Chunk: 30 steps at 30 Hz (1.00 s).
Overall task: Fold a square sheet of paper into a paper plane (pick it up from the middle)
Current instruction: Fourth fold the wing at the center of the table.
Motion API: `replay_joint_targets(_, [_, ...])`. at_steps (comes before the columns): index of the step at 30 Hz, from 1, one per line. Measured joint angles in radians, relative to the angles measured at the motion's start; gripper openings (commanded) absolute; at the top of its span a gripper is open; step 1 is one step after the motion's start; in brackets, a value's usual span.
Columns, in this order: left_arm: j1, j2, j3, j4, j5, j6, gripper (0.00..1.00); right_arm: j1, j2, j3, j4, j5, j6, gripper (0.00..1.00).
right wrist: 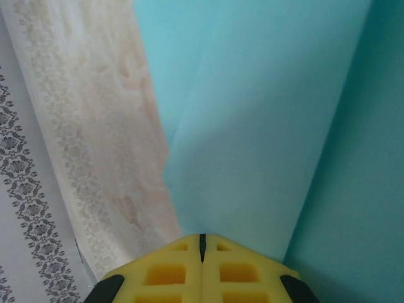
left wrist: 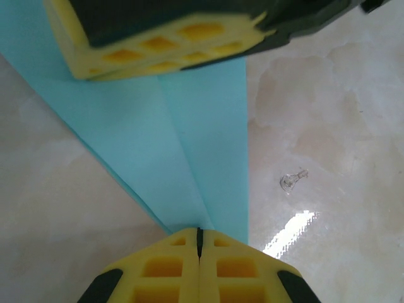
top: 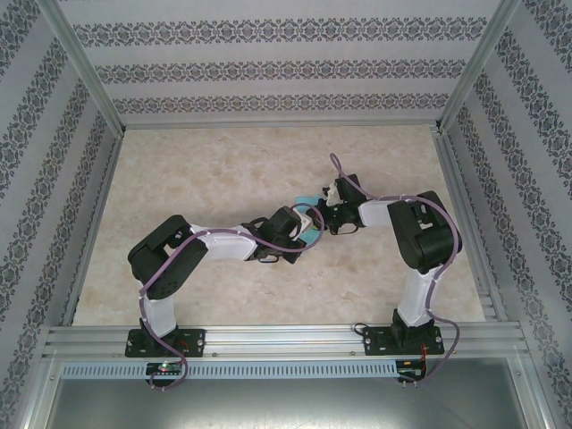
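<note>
Marbled bench, patterned walls. Centre-creased turquoise paper is mid-bench, btwn both tools. Left tool clenched on its narrow tip; right tool shut, pressing along the fold.

The middle of the table is crowded. The left tool and right tool meet almost tip to tip, the left pinched tight on the folded blue paper, the right shut and sliding over it (it bridges the gap between them). Their bent arms block the near strip. The far half and both flanks lie bare, open up to the patterned walls.
</note>
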Motion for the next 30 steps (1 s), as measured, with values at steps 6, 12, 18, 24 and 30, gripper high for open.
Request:
replay_joint_targets(6, [0.000,0.000,-0.002,0.000,-0.001,0.000,0.00,0.000,0.042,0.055,-0.032,-0.015,-0.018,0.02])
replay_joint_targets(12, [0.000,0.000,-0.005,0.000,-0.002,0.005,0.00,-0.007,0.067,0.132,-0.129,0.033,-0.082,0.03])
replay_joint_targets(18, [0.000,0.000,-0.007,0.000,-0.006,0.011,0.00,-0.023,0.098,0.211,-0.214,0.055,-0.135,0.03])
replay_joint_targets(24, [0.000,0.000,-0.007,0.000,-0.016,0.012,0.00,-0.063,0.143,0.303,-0.278,0.076,-0.176,0.03])
replay_joint_targets(30, [0.000,0.000,-0.006,0.000,-0.021,0.014,0.00,-0.099,0.179,0.372,-0.327,0.086,-0.208,0.04])
